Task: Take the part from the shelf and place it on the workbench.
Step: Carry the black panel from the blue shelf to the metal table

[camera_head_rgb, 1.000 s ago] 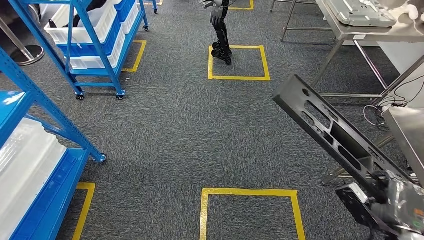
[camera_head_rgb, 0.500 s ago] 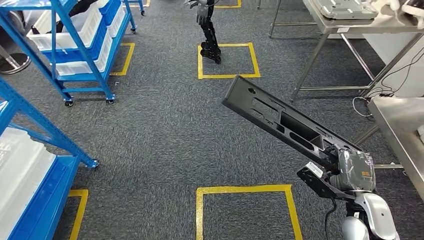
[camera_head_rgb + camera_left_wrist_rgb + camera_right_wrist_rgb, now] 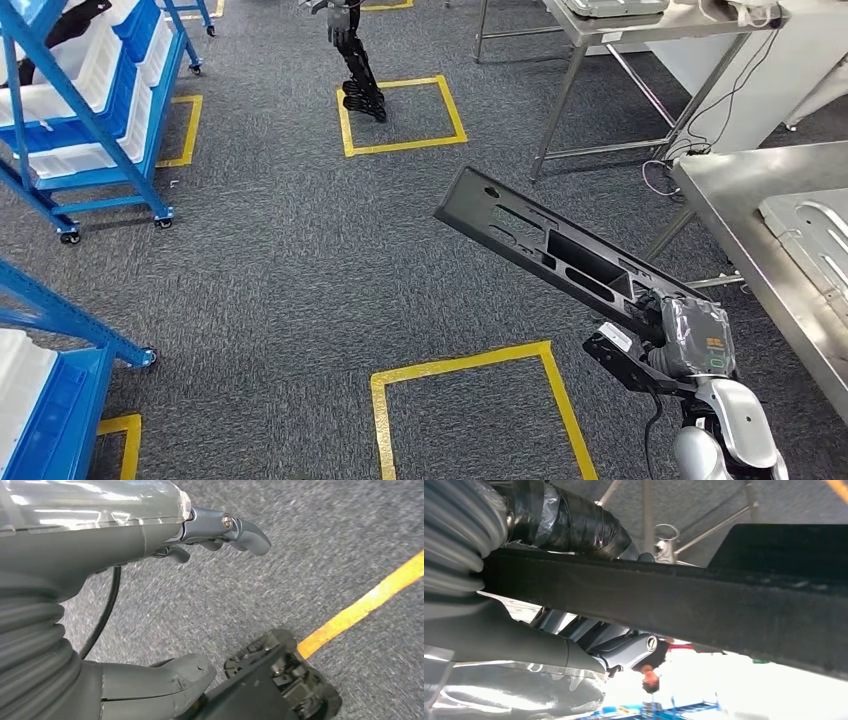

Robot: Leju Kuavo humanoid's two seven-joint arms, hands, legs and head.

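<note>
The part (image 3: 545, 247) is a long black slotted bar, held slanting up and away over the carpet. My right hand (image 3: 688, 338) grips its near end at the lower right of the head view. The right wrist view shows the part (image 3: 684, 597) running across the frame, with my right hand (image 3: 519, 645) wrapped around it. The steel workbench (image 3: 730, 195) stands to the right of the part, apart from it. My left hand (image 3: 105, 535) hangs over the carpet, fingers (image 3: 245, 530) apart and nothing in them.
A light grey panel (image 3: 815, 235) lies on the workbench. Blue shelves with white bins (image 3: 90, 100) stand at the far left, with another blue shelf (image 3: 55, 320) nearer. Yellow floor squares (image 3: 465, 400) mark the carpet. A dark jointed object (image 3: 358, 65) stands in the far square. A second steel table (image 3: 620, 25) stands beyond.
The camera has turned right: shelves slid out to the left and the workbench came further into view. The part stays in my right hand, now nearer the bench.
</note>
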